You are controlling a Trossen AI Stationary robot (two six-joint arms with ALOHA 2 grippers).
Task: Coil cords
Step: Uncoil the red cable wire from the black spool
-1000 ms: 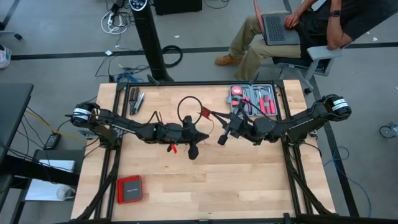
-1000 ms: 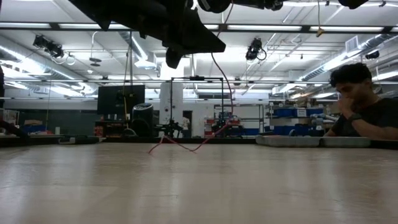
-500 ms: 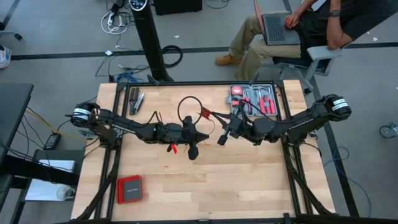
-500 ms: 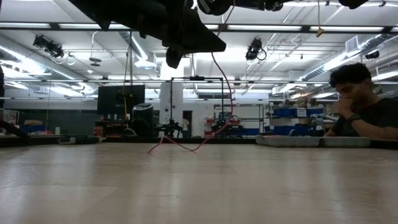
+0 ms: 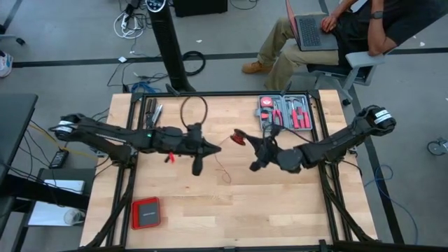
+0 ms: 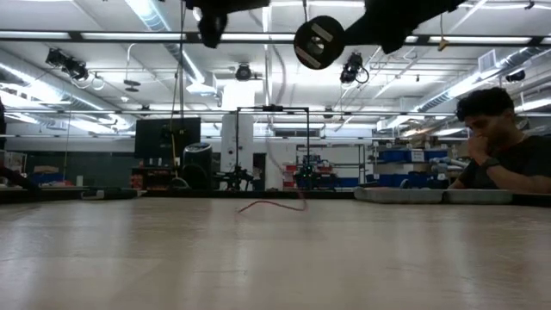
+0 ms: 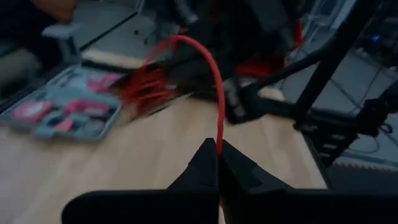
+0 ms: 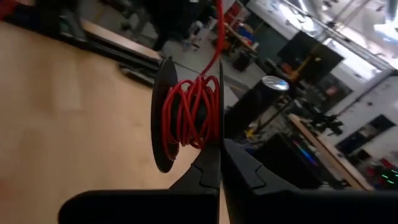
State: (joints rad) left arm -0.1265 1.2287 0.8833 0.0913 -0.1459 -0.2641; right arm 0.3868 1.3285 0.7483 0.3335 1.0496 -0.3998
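Observation:
The thin red cord (image 7: 217,93) is partly wound on a black spool (image 8: 186,115), which hangs above the table's middle (image 5: 240,137). My right gripper (image 8: 219,163) is shut on the spool. My left gripper (image 7: 219,155), just left of the spool (image 5: 218,145), is shut on the cord, which arcs from its fingers over to the spool. A loose stretch of the cord (image 5: 222,170) lies on the wooden table (image 6: 274,205) below both grippers. My left gripper pinches a single strand of the cord (image 7: 219,142) between its two fingertips, coming about level from the table's left. The cord rises from the fingers in an arc, clear of the table. My right gripper pinches the rim of the spool's flange (image 8: 214,140) between its fingers, coming about level from the table's right. The spool is lifted clear, its flanges on edge.
A grey tool tray (image 5: 287,112) stands at the far right. A flat red box (image 5: 145,212) lies near the front left, some tools (image 5: 152,112) at the far left. A person sits beyond the far edge (image 5: 336,28).
My left gripper has risen and gone toward the table's left edge with the cord. My right gripper has rolled and moved toward the near edge with the spool. The cord's loose stretch, which rose steeply from the table before, now lies low on it.

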